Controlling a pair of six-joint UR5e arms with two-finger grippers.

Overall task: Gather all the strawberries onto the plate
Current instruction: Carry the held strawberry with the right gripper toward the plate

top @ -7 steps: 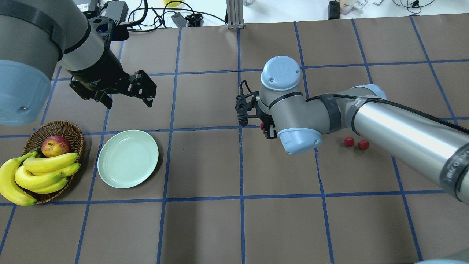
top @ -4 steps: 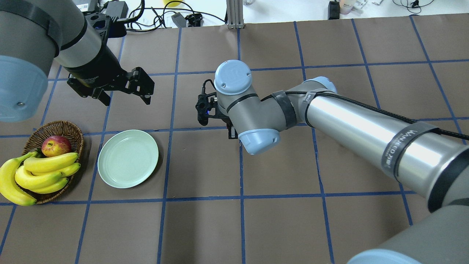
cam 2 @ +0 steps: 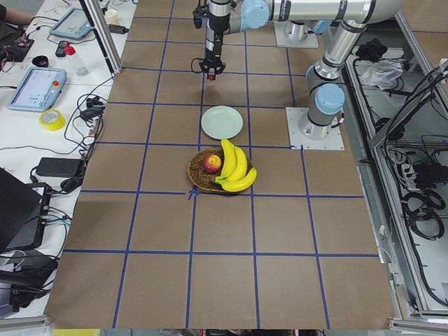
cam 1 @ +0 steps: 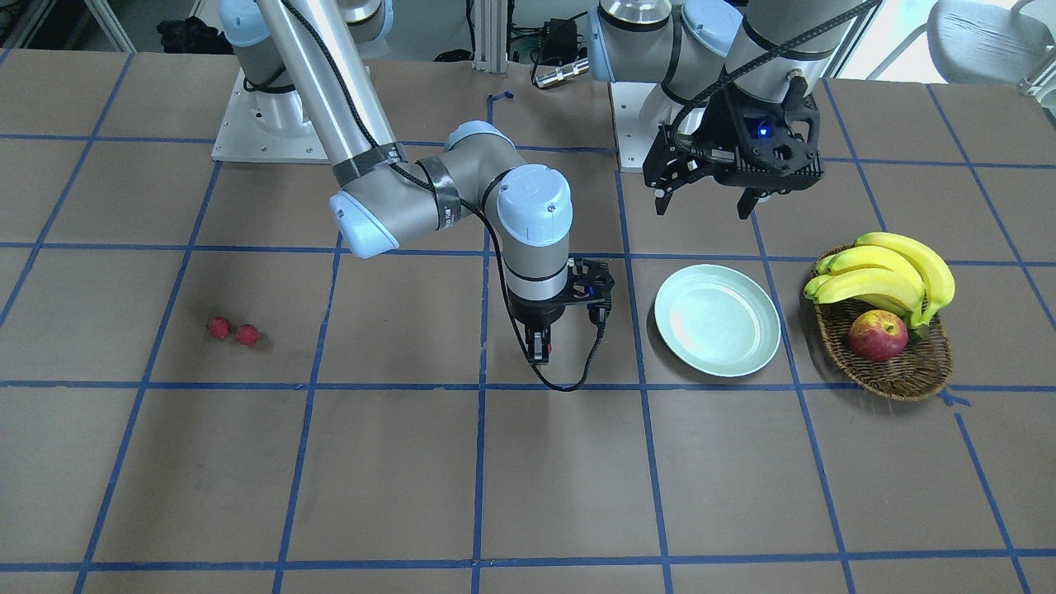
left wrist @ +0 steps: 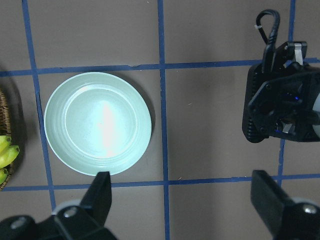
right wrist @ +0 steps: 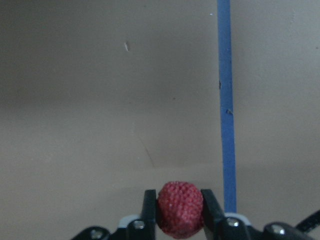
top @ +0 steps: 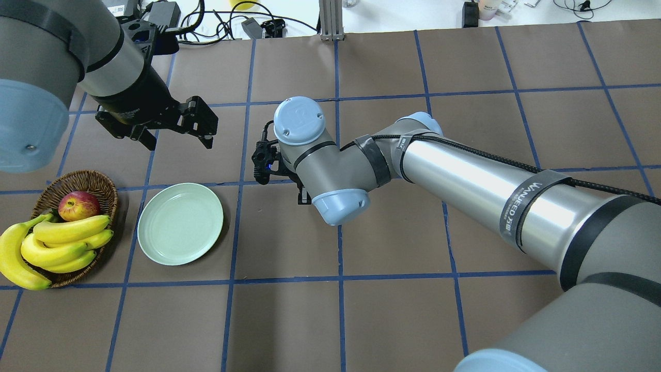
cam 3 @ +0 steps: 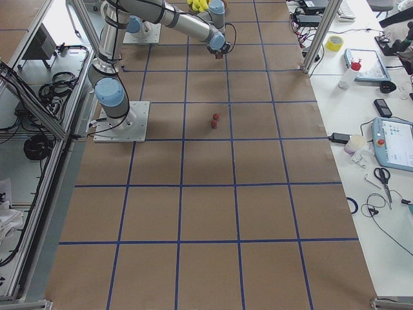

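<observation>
My right gripper (right wrist: 180, 202) is shut on one red strawberry (right wrist: 180, 212) and hangs over bare table, roughly one grid square to the right of the plate (top: 181, 223) in the overhead view. From the front the right gripper (cam 1: 540, 346) points down, left of the mint-green plate (cam 1: 717, 320), which holds nothing. Two more strawberries (cam 1: 219, 327) (cam 1: 247, 335) lie side by side far off on the robot's right; the right arm hides them in the overhead view. My left gripper (top: 181, 140) hovers open behind the plate, holding nothing.
A wicker basket (top: 106, 183) with an apple (top: 78, 205) and bananas (top: 57, 243) sits just left of the plate. Cables and devices lie beyond the table's far edge. The right arm (top: 465, 181) stretches across the table's middle.
My right arm has swung left across the table with the strawberry, coming much nearer the plate. The left gripper has barely shifted and remains open.
</observation>
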